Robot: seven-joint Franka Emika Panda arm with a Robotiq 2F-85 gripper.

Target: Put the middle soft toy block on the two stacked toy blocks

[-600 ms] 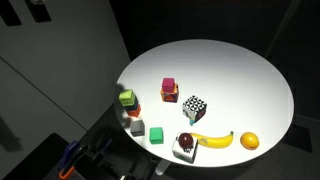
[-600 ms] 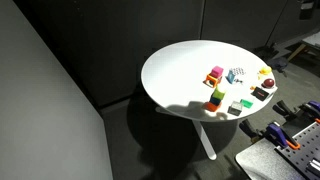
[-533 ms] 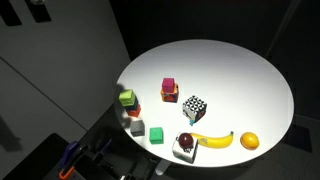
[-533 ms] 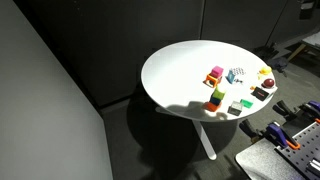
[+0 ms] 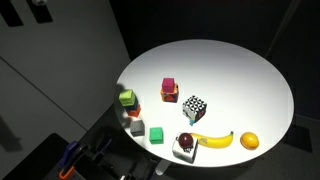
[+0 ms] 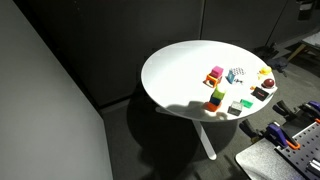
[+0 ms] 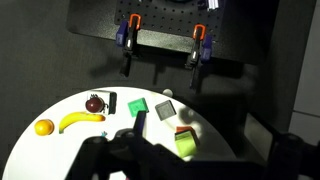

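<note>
- The fingers are spread wide. The gripper [image 7: 138,158] only shows up as a dark blurry mass along the bottom of the wrist view.
- Can't spot it in either exterior view, so probably hanging off past the table edge, not yet anywhere near a grab.
- Look for the middle soft toy block [image 5: 194,108] just beside the two stacked toy blocks [image 5: 168,90], close but not touching, toward the middle of the table. Can't find either one in the wrist view.
- Judging by that, first job is simply getting over the checkered cube. Stay open wide, drop straight down, pinch two opposite flat faces rather than the corners.
- Go gentle on the squeeze, since it will probably squash.
- Lift well clear of the pink top before sliding across. Looks like a wobbly little tower, likely to topple at one nudge. Set down square and centred, then let go slowly.
- Steer clear of the clutter nearer the edge: green-topped block [image 5: 127,99], green cube [image 5: 156,134], white block [image 5: 185,147] with a dark red round thing on it, banana [image 5: 212,140], orange fruit [image 5: 249,141].
- Surface-wise: round white table [image 5: 235,75], smooth and plain, on a single pale leg.
- Room-wise: dark walls and floor all round, plus orange-handled clamps [image 7: 133,32] hanging on a dark panel [image 7: 95,30].
</note>
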